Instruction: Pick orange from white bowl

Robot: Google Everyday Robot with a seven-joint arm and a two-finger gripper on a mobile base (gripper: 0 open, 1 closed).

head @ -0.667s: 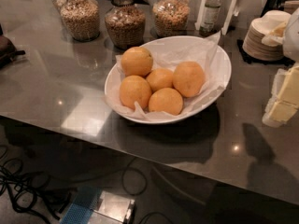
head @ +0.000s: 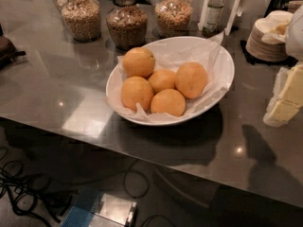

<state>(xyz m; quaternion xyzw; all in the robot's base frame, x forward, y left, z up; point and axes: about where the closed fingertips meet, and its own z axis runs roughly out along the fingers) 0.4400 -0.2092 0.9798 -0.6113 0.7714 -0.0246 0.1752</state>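
The white bowl (head: 226, 82) sits in the middle of the dark countertop, lined with crinkled white paper. Several oranges lie in it, touching each other: one at the back left (head: 138, 61), one in the middle (head: 162, 79), one at the right (head: 191, 79), one at the front left (head: 137, 92) and one at the front (head: 168, 102). My gripper (head: 285, 100), cream-coloured, hangs at the right edge of the camera view, to the right of the bowl and apart from it, well above the counter. It holds nothing that I can see.
Three glass jars of grain and nuts (head: 126, 25) stand behind the bowl, with a bottle (head: 214, 13) beside them. A stack of small white dishes (head: 265, 41) sits at the back right. A dark object (head: 9, 48) lies at the left edge. Cables (head: 19, 188) lie on the floor below the counter's front edge.
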